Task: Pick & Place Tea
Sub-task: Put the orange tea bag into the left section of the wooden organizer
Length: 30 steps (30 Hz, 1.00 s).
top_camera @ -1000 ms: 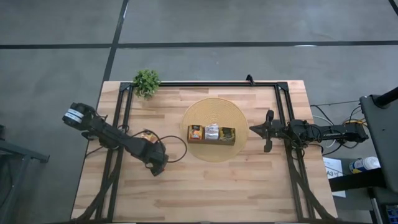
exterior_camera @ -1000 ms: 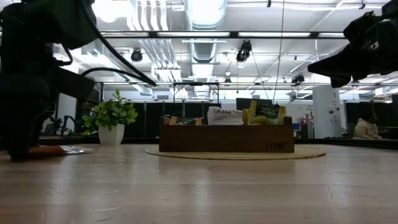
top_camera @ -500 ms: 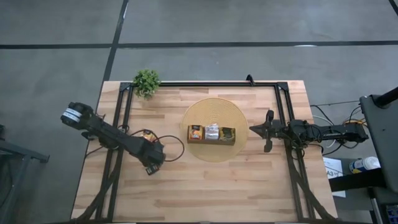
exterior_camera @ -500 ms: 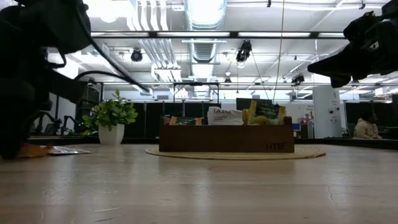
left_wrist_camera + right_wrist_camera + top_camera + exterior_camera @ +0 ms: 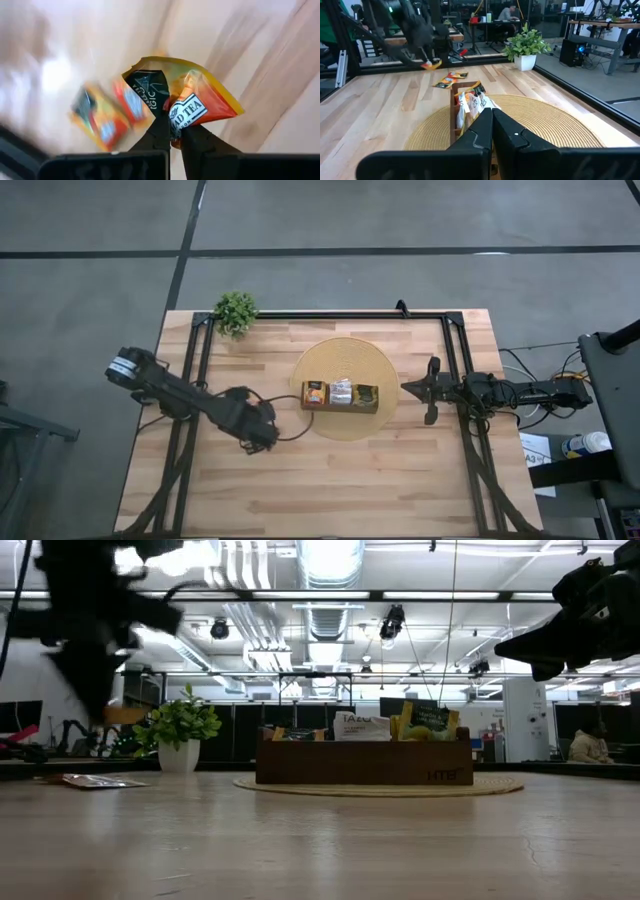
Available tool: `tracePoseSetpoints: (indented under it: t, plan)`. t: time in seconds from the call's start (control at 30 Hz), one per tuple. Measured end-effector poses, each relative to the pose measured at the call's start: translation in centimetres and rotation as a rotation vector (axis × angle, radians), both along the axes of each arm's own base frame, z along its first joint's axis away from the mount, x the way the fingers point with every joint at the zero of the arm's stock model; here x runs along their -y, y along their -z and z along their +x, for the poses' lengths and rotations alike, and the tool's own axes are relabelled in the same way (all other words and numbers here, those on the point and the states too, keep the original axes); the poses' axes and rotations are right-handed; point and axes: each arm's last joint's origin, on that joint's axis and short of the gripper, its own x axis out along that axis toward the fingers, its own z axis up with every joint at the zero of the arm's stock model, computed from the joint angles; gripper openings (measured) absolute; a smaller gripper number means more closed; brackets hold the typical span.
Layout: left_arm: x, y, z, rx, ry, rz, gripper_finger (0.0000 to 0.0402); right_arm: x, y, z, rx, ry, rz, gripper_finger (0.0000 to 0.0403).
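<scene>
A: Wooden desk (image 5: 330, 480) carried a round woven mat (image 5: 375, 365) with the long brown box (image 5: 340, 395) on it; an open office hall lay behind. What did the left gripper (image 5: 174, 134) have?

B: Its fingers (image 5: 159, 136) were clenched on one yellow-red-black tea sachet (image 5: 197, 102), pinched at a lower corner so the packet fanned out beyond the fingertips. The high view placed that gripper (image 5: 262, 430) just short of the box's near end, clear of the desk.

A: Handling?

B: Judged very light, thin and floppy. The foil looked creased and bowed at the pinch, so it likely bends rather than holds shape. Glossy wrapper, probably slippery; a corner hold may let it swivel. A hold nearer the middle of an edge would seem steadier.

A: Other tea?

B: Two more sachets (image 5: 107, 112) lay flat on the desk beyond the fingers, blurred. Several stood upright in the box's compartments (image 5: 470, 102).

A: Right gripper (image 5: 432, 390)?

B: Fingers closed on nothing, parked beside the far end of the box, at the mat's edge.
</scene>
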Motion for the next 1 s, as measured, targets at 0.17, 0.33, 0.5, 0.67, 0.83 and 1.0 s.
tracePoseSetpoints:
  t: [0.17, 0.33, 0.5, 0.67, 0.83, 1.0]
  plan:
    - [0.0, -3.3, 2.0, 0.131, 0.152, 0.136, 0.0016, 0.0, 0.0, 0.0, 0.000, 0.000, 0.000, 0.0009]
    - [-1.0, -5.3, 3.8, 0.217, 0.253, 0.223, 0.0016, 0.0, 0.0, 0.0, 0.001, 0.000, 0.000, 0.0009]
    - [-3.1, -5.8, 5.3, 0.270, 0.261, 0.246, 0.0016, 0.0, 0.0, 0.0, 0.000, 0.000, 0.000, 0.0009]
    - [-5.4, -6.1, 6.7, 0.365, 0.194, 0.211, 0.0016, 0.0, 0.0, 0.0, 0.001, 0.000, 0.000, 0.0009]
    - [-6.8, -6.1, 7.8, 0.405, 0.181, 0.193, 0.0016, 0.0, 0.0, 0.0, 0.000, 0.000, 0.000, 0.0009]
    - [-6.9, -5.4, 9.6, 0.362, 0.241, 0.198, 0.0016, 0.0, 0.0, 0.0, 0.001, 0.000, 0.000, 0.0009]
